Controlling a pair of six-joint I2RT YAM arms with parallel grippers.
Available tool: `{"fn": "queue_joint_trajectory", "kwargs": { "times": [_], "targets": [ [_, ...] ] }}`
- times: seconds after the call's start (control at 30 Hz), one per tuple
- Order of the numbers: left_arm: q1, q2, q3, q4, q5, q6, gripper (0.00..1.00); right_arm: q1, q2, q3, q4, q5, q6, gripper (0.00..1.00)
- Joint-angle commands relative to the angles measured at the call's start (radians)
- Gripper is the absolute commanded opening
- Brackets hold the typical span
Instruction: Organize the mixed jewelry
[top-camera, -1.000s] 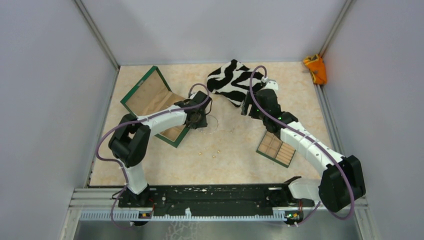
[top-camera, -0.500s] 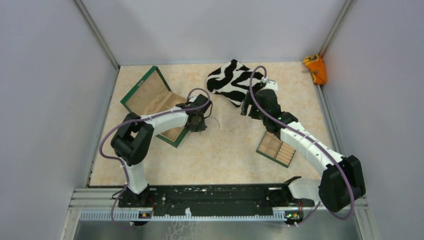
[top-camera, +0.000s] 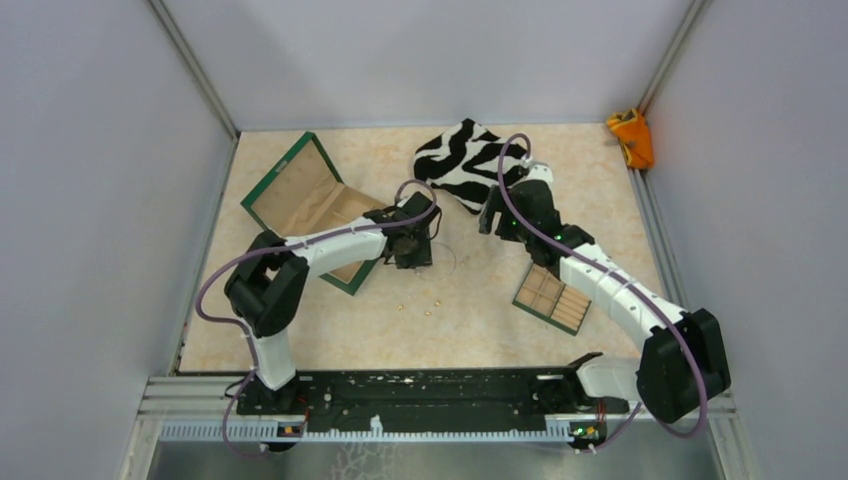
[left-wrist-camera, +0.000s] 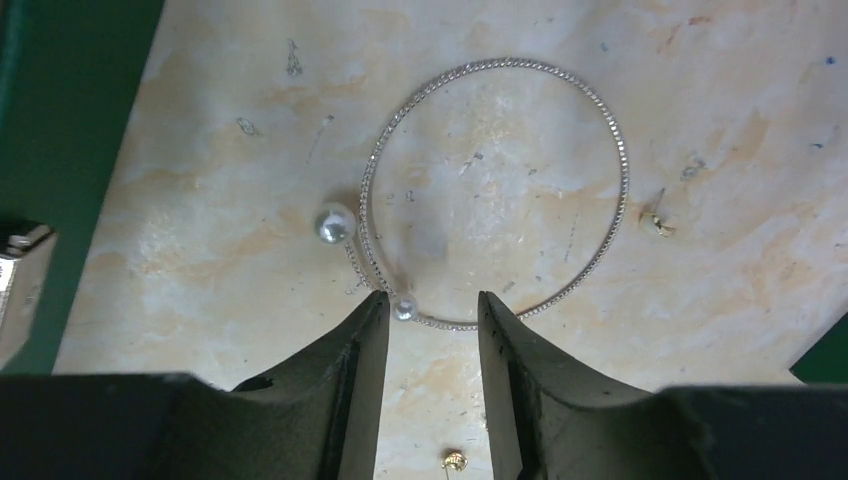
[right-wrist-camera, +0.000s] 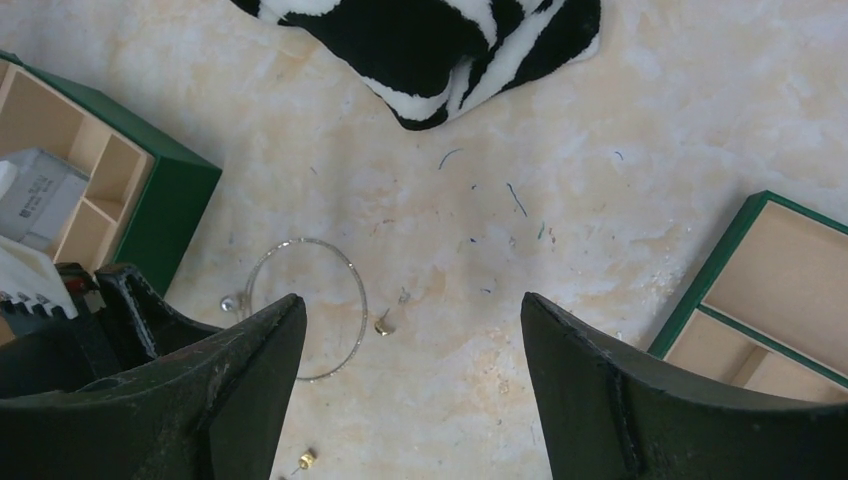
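This is a robotics lab test cell. Plain grey panel walls (top-camera: 100, 150) framed by aluminium posts (top-camera: 195, 65) box in a marble-patterned tabletop (top-camera: 480, 310). A cabled left arm (top-camera: 320, 245) and right arm (top-camera: 610, 285) are bolted to a black rail (top-camera: 430, 395) at its near edge.

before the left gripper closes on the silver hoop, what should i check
1. Left gripper open: ok, jaws apart.
2. Hoop in the gap: ok, its near wire and small pearl lie between the fingertips.
3. Fingers low enough to pinch: cannot tell.
4. Gold stud clear of the pinch: cannot tell, it lies between the fingers, behind the tips.
5. Right gripper out of the way: ok, open and apart from the left gripper in the top view.
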Motion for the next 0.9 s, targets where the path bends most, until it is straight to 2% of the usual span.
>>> {"fn": "queue_joint_trajectory", "kwargs": {
  "times": [0.0, 0.07, 0.23, 0.37, 0.5, 0.6, 0.87],
  "targets": [
    [0.001, -0.073, 0.059, -0.026, -0.060, 0.038, 0.47, 0.011, 0.024, 0.005, 0.031, -0.033, 0.026, 0.79],
    [0.002, -0.052, 0.101, -0.037, -0.091, 0.112, 0.51, 0.011, 0.029, -0.004, 0.025, -0.035, 0.034, 0.79],
    [0.007, 0.110, 0.274, -0.113, -0.138, 0.298, 0.50, 0.011, 0.015, -0.014, 0.023, -0.047, 0.041, 0.79],
    [0.007, 0.222, 0.375, -0.194, -0.187, 0.354, 0.48, 0.011, -0.003, -0.017, 0.012, -0.042, 0.040, 0.79],
    [0.025, 0.232, 0.353, -0.191, -0.187, 0.343, 0.47, 0.011, -0.012, -0.025, 0.007, -0.037, 0.040, 0.79],
    [0.048, 0.232, 0.320, -0.202, -0.168, 0.306, 0.41, 0.011, -0.009, -0.028, 0.011, -0.042, 0.040, 0.79],
    [0.052, 0.159, 0.180, -0.180, -0.158, 0.225, 0.33, 0.011, 0.022, -0.013, 0.024, -0.063, 0.039, 0.79]
  ]
}}
